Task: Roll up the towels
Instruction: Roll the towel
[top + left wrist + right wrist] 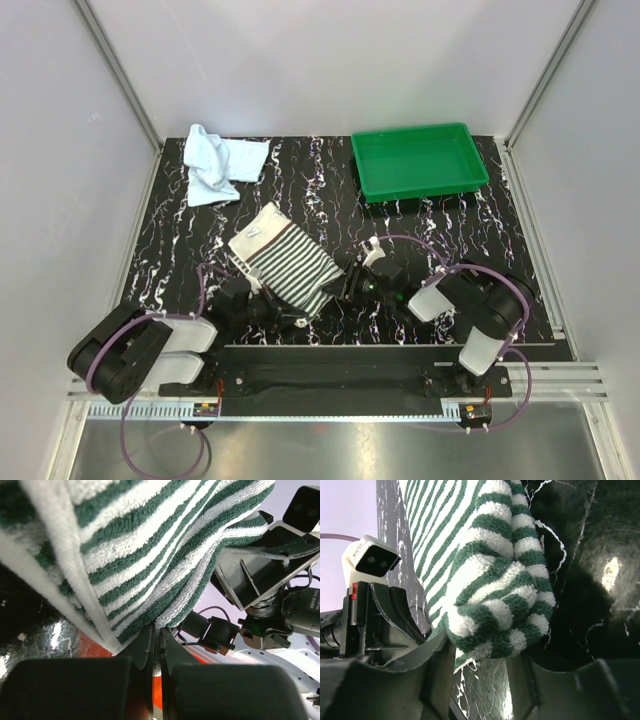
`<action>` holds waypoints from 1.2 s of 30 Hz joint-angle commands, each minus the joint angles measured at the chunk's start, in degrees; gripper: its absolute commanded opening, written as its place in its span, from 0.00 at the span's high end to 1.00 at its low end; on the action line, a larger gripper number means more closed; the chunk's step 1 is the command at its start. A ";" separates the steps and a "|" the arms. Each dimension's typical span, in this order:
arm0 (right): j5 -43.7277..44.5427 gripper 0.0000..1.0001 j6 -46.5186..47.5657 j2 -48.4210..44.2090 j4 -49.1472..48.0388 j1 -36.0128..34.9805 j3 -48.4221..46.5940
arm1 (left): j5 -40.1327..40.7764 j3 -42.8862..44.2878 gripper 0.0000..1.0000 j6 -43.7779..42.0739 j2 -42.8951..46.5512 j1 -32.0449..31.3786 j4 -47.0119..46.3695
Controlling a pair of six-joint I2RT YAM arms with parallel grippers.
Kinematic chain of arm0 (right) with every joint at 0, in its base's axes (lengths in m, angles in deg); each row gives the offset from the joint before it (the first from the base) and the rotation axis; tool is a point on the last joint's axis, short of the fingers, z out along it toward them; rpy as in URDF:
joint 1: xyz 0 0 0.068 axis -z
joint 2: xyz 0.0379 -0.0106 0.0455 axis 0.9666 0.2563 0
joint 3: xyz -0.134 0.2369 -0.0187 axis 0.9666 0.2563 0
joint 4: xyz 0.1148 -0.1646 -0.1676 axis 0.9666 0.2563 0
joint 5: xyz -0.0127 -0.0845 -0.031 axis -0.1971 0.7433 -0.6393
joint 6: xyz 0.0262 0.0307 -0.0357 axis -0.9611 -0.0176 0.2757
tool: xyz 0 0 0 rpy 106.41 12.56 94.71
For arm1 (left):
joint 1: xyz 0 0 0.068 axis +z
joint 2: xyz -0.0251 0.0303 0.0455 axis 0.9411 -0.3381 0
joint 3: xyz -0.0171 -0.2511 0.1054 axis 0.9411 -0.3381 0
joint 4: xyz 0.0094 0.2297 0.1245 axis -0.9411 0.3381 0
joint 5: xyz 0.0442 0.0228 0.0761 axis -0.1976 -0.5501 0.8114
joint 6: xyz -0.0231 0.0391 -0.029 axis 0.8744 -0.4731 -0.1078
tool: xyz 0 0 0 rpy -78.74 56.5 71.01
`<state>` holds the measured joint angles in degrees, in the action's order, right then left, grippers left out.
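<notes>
Striped towel (285,262), green and white, lies near the middle of the worktop (510,250), on the side closer to my arms. It lies at a slant, and its far end is turned over to show a white underside. Both my arms reach in low at its near end, one from each side.

My left hand (155,635) has its fingers pressed together, with only a hairline gap between them. The towel's hem comes down right to their tips, so I take this hand as clamped on the thin edge of the cloth. From the left wrist the towel hangs above the fingers, lifted off the worktop there.

My right hand (481,662) has its fingers apart around a thick, bunched fold at the towel's near end. The wad fills the space between them and touches both, so this hand is gripping the striped towel too. The two hands sit close together, each visible from the other's wrist.

The pale blue towel (222,163) lies crumpled at the far left corner of the worktop, well apart from the striped one. A green tray (418,162) sits at the far right
</notes>
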<state>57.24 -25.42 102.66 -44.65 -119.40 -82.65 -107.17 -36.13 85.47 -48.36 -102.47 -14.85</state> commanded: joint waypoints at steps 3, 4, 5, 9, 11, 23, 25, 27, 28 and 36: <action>0.15 0.59 0.17 4.75 -1.78 -0.66 0.06 | -2.79 -4.52 1.00 1.83 -1.69 0.32 -7.46; 0.06 0.62 -0.10 4.93 -2.23 -0.66 0.15 | -2.97 -4.69 1.00 1.75 -1.86 0.32 -7.90; -0.03 0.68 -0.10 5.10 -2.40 -0.66 0.15 | -3.06 -4.61 1.00 1.40 -2.04 0.32 -8.17; 0.58 0.82 -0.63 4.14 3.01 -0.66 -1.77 | -3.94 -3.65 0.94 -1.85 -0.90 0.32 -5.21; 1.02 0.86 -0.19 2.56 7.24 -0.66 -2.83 | -3.59 -1.63 0.86 -5.53 0.68 0.32 -0.73; 6.91 0.93 7.37 -8.96 55.23 -0.66 -21.88 | 11.60 14.78 0.38 -31.46 15.79 -0.55 43.81; 6.21 0.94 8.34 -8.17 61.73 -0.66 -24.18 | 18.71 18.40 0.37 -37.41 18.69 -1.95 47.97; 5.43 0.94 8.43 -7.12 66.73 -0.66 -26.81 | 27.47 23.59 0.29 -40.86 20.01 -6.25 53.25; 5.86 0.94 8.77 -6.77 69.03 -0.66 -28.05 | 30.05 24.56 0.28 -43.58 20.80 -9.40 54.13; 5.42 0.97 12.47 -0.53 86.79 -0.58 -40.27 | 48.24 30.45 0.38 -53.09 18.37 -28.39 50.28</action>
<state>62.29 -15.72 100.59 31.94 -119.79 -119.34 -70.82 -8.59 39.72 -28.10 -124.61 36.41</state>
